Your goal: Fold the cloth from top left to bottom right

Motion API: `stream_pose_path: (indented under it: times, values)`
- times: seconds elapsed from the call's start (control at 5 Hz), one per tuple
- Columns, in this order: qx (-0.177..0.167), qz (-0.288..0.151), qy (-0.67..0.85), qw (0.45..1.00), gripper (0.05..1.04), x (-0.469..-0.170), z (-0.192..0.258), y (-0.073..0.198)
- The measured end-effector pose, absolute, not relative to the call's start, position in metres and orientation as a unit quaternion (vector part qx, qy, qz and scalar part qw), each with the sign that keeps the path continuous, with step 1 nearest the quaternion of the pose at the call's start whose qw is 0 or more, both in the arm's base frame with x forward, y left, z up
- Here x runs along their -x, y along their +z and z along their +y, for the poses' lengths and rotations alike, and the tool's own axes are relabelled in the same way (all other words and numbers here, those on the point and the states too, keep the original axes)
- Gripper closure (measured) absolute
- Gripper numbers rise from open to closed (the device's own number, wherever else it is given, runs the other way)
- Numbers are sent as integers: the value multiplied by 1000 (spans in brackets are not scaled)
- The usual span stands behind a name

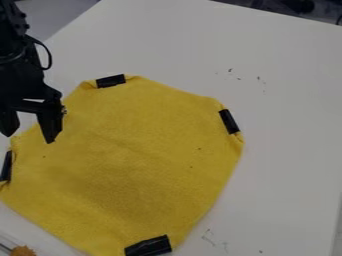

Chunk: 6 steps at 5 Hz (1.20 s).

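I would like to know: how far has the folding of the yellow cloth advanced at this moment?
Done: no fold across the cloth yet; it lies spread out, with the black tape at the top and at the right well apart.
In hand: nothing seen; the hand is open by the upper-left edge.
Left: the whole fold, from grasping to laying down at bottom right.

The gripper [29, 138] hangs, jaws parted, at the upper-left edge of a yellow cloth [133, 150] with black strips [110, 81].
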<state>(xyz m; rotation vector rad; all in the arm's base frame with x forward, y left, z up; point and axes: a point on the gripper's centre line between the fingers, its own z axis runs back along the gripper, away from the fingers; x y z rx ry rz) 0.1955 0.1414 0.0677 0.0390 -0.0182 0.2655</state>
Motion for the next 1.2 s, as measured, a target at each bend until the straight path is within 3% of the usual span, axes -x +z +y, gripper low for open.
stream_pose_path:
  times: [0.2,0.6,1.0,1.2]
  values:
    - [-13,0,135,991,83,-196,140,62]
    - [-4,-3,106,994,83,-259,144,52]
    - [-13,-37,47,998,83,-338,152,55]
    - [-17,-50,36,998,83,-361,155,57]
